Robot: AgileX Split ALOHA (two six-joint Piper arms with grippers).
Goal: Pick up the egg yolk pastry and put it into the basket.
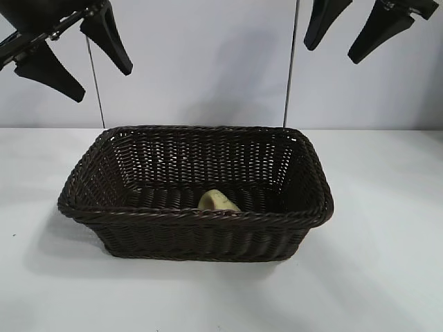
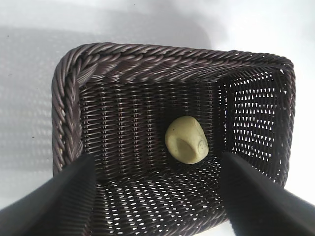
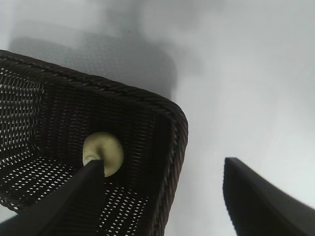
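Observation:
The pale yellow egg yolk pastry (image 1: 218,200) lies inside the dark brown wicker basket (image 1: 138,216), against its near wall. It also shows in the left wrist view (image 2: 186,139) and the right wrist view (image 3: 106,150). The basket shows in the left wrist view (image 2: 69,118) and the right wrist view (image 3: 167,128). My left gripper (image 1: 82,57) hangs open and empty high above the basket's left side. My right gripper (image 1: 358,34) hangs open and empty high above the right side.
The basket stands on a white table (image 1: 387,228) in front of a pale wall. Two thin dark seams run up the wall behind the basket.

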